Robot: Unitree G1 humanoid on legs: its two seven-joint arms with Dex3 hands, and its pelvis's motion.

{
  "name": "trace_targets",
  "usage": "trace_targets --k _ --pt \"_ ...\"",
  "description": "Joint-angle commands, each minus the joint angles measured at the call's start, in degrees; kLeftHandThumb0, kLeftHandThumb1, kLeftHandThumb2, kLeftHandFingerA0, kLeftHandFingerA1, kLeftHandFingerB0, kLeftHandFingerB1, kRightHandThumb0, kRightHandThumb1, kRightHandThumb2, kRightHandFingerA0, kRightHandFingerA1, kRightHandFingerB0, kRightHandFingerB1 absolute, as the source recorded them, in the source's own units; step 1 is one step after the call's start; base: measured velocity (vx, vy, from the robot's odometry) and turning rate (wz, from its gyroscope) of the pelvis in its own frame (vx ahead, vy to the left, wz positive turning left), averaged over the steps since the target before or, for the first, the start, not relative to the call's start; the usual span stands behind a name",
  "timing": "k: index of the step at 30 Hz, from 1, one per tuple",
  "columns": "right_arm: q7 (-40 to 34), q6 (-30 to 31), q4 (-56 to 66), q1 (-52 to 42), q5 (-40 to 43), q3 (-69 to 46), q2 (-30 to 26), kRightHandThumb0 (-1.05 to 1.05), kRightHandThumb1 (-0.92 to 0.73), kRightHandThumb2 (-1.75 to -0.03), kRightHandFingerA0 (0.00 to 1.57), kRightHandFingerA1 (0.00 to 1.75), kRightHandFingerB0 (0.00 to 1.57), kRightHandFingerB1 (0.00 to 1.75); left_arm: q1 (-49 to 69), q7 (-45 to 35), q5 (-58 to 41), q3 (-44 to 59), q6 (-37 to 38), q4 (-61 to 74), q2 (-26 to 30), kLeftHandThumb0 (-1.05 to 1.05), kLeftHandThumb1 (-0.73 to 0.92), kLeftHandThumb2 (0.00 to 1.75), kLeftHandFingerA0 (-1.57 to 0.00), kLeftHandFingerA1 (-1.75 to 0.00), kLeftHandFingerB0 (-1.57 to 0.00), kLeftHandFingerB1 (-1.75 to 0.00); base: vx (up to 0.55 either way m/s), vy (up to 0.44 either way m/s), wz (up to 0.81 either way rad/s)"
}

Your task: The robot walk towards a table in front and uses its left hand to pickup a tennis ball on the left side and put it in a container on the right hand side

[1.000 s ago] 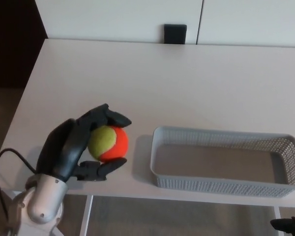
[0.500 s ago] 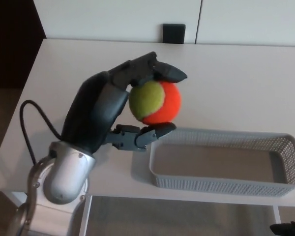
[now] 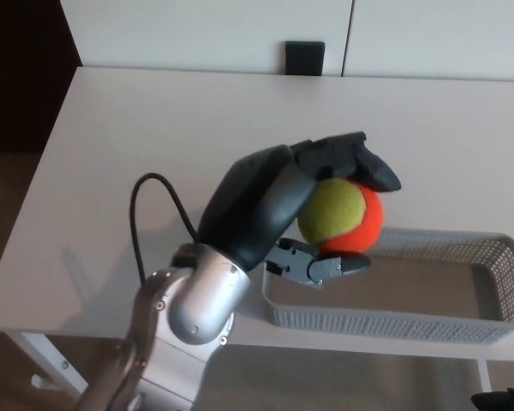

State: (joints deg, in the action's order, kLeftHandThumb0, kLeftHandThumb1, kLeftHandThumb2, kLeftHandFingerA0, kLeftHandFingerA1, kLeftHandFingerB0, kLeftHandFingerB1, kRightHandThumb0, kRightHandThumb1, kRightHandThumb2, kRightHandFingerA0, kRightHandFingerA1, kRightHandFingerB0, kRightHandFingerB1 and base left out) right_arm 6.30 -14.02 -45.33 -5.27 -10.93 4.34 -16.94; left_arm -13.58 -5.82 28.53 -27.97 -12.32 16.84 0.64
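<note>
Yellow-and-orange tennis ball [image 3: 338, 214] is being carried rightward off the white counter [image 3: 154, 128], pinched between the curled fingers [image 3: 351, 158] and thumb of the left hand [image 3: 270, 205], and is now being held seemingly above the left end of the grey container [image 3: 394, 324], so only the release is being awaited.

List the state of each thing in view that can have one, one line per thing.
left hand: shut on the tennis ball, raised above the table.
tennis ball: held in the air, by the container's left end.
container: upright on the table, empty.
right hand: only a sliver at the bottom edge, state unclear.
</note>
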Motion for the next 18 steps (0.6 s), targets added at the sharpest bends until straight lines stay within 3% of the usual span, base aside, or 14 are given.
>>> trace_targets --k 1,6,7,14,15,16,17,18 --pt "-0.3 1.3 1.3 -1.7 -0.5 0.1 -1.0 0.05 -0.70 -0.60 0.45 0.58 0.35 0.46 0.5 2.1 3.6 -1.7 -0.7 -3.1 -0.4 -0.14 0.61 0.90 -0.96 -1.71 -0.83 -1.10 0.00 0.000 0.00" --pt "-0.3 -0.3 0.7 -2.0 -0.7 0.3 -1.3 0.07 -0.70 -0.60 0.44 0.58 0.35 0.47 1.4 2.8 3.5 -1.6 1.0 -4.7 0.2 -0.15 0.60 0.93 -0.96 -1.67 -0.83 -1.11 0.00 0.000 0.00" --pt "-0.2 -0.2 0.5 -1.9 -0.7 0.3 -1.4 0.06 -0.72 -0.60 0.44 0.58 0.35 0.46 1.5 2.4 3.1 -1.2 0.9 -4.6 0.4 -0.14 0.59 0.91 -0.98 -1.57 -0.84 -1.09 0.00 0.000 0.00" --pt "0.0 -0.5 -0.5 -1.4 -0.5 0.5 -1.4 0.05 -0.71 -0.60 0.44 0.58 0.35 0.46 1.3 1.6 2.0 0.1 1.1 -4.8 0.4 -0.14 0.60 0.90 -0.98 -1.58 -0.84 -1.09 0.00 0.000 0.00" --pt "-0.1 -0.8 -0.2 -1.6 -0.6 0.5 -1.5 0.06 -0.71 -0.60 0.45 0.58 0.36 0.47 1.8 2.3 1.9 0.7 0.1 -4.4 -0.5 -0.56 0.63 0.61 -0.93 -0.66 -0.40 -0.35 0.00 0.000 0.00" --pt "-0.2 -1.0 0.0 -1.7 -0.6 0.6 -1.5 0.06 -0.71 -0.60 0.45 0.58 0.36 0.47 2.1 2.7 1.8 1.0 -0.3 -4.2 -0.9 -0.56 0.63 0.61 -0.93 -0.66 -0.40 -0.35 0.00 0.000 0.00" --pt "-0.2 -0.9 0.0 -1.5 -0.8 0.8 -1.5 0.06 -0.71 -0.60 0.44 0.58 0.35 0.46 2.0 2.5 2.2 0.9 -0.4 -4.1 -0.6 -0.77 0.55 0.87 -0.57 -0.60 -0.20 -0.42 0.00 0.000 0.00" --pt "-0.2 -1.3 -0.1 -1.5 -0.8 0.8 -1.5 0.07 -0.71 -0.60 0.44 0.59 0.36 0.48 2.0 2.7 3.2 0.5 0.3 -4.1 0.0 -0.89 0.52 0.70 -0.13 -0.35 -0.06 -0.19 0.00 0.000 0.00"
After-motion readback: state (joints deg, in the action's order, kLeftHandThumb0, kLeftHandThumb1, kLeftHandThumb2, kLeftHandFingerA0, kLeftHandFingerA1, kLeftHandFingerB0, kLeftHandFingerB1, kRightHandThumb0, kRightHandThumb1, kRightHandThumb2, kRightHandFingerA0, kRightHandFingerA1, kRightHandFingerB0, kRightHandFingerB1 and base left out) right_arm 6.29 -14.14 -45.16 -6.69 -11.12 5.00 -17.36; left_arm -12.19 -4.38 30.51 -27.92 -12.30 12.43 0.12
